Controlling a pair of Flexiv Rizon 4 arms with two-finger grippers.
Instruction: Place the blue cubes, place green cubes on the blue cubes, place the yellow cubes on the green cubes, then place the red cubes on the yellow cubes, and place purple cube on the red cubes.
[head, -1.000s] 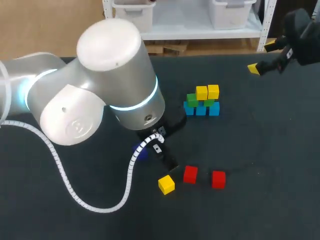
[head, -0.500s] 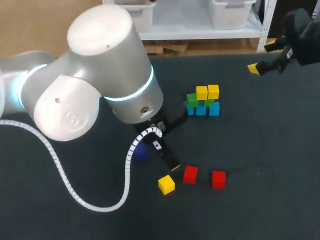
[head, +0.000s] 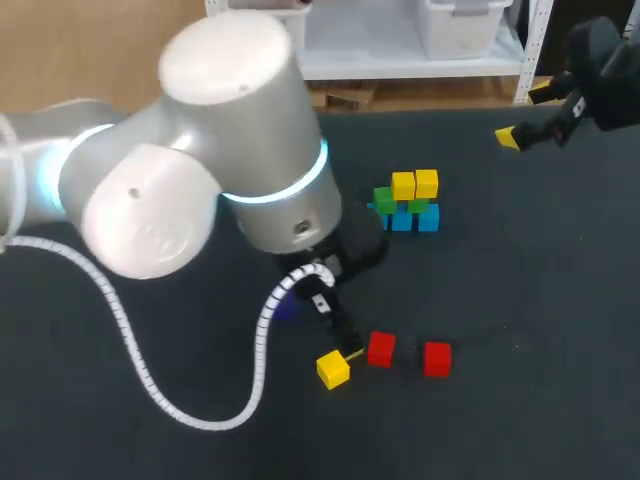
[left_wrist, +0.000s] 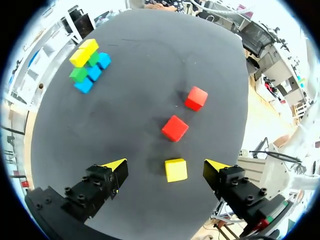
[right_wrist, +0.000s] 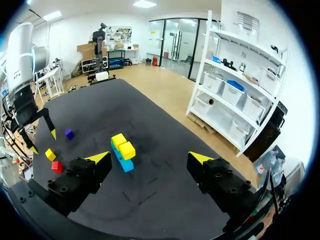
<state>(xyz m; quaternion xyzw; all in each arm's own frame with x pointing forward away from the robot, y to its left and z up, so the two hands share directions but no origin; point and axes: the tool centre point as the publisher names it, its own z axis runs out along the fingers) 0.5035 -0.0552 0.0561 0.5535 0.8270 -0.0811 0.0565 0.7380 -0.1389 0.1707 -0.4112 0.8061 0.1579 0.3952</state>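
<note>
A loose yellow cube (head: 333, 368) (left_wrist: 176, 170) lies near the table's front, between the tips of my open left gripper (head: 344, 344) (left_wrist: 166, 165), which hovers just over it without touching. Two red cubes (head: 380, 348) (head: 437, 358) (left_wrist: 175, 128) (left_wrist: 196, 98) lie beside it, ahead of the fingers. At mid-table stands the stack: blue cubes (head: 402, 219) below, green cubes (head: 385, 198) on them, two yellow cubes (head: 415, 184) on top (left_wrist: 86, 60) (right_wrist: 123, 148). A purple cube (head: 288, 308) (right_wrist: 69, 134) is half hidden behind the left arm's cable. My right gripper (head: 526, 113) (right_wrist: 150, 158) hangs open and empty, high at the far right.
The left arm's large body (head: 210, 170) and its white coiled cable (head: 150, 390) cover much of the table's left half. Bare dark tabletop (head: 540, 300) lies to the right of the cubes.
My left arm has swung toward the front right, bringing its open gripper over the loose yellow cube. The right arm and all the cubes have stayed put.
</note>
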